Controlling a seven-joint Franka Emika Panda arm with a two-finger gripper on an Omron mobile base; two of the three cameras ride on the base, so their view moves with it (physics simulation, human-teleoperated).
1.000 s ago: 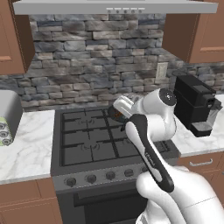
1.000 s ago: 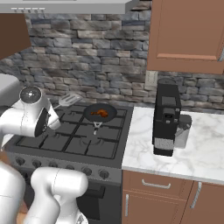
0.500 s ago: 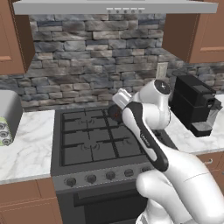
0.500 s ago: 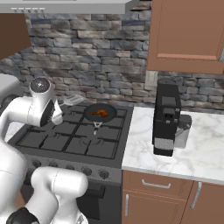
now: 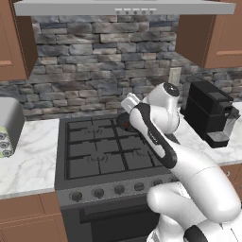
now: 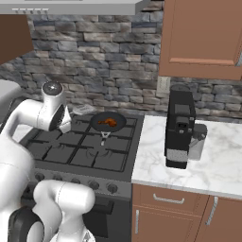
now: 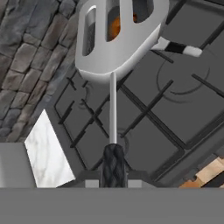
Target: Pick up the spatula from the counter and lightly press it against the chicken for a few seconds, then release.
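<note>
Grey stone wall [image 5: 94,52] backs a black gas stove [image 5: 94,160] set into a marble counter [image 5: 28,160], with wood cabinets [image 6: 203,38] and a range hood [image 5: 123,7] overhead. The frying pan [image 6: 108,122] sits on the back right burner. In the left base view the white arm [image 5: 198,184] stands in front of it, so little more than a dark sliver of it peeks out beside the forearm. A black coffee machine [image 6: 179,125] stands on the counter to the right of the stove. A toaster [image 5: 9,125] is cut off by the left edge of the left base view.

The arm rises from the base, arches over the stove and reaches toward the back wall. In the right base view its wrist hangs above the rear burners, just left of the pan.

The gripper [image 7: 113,177] has its jaws closed tight on the dark handle of the spatula [image 7: 117,43]. A thin metal shaft runs straight out from the hand to a slotted grey blade held up just left of the pan. The orange-brown chicken [image 6: 110,122] lies in the pan, and the hand view glimpses it through the blade's slots. The blade is not yet touching the meat or above it. In the right base view the blade is small and blurry, near the pan's far left rim.
</note>
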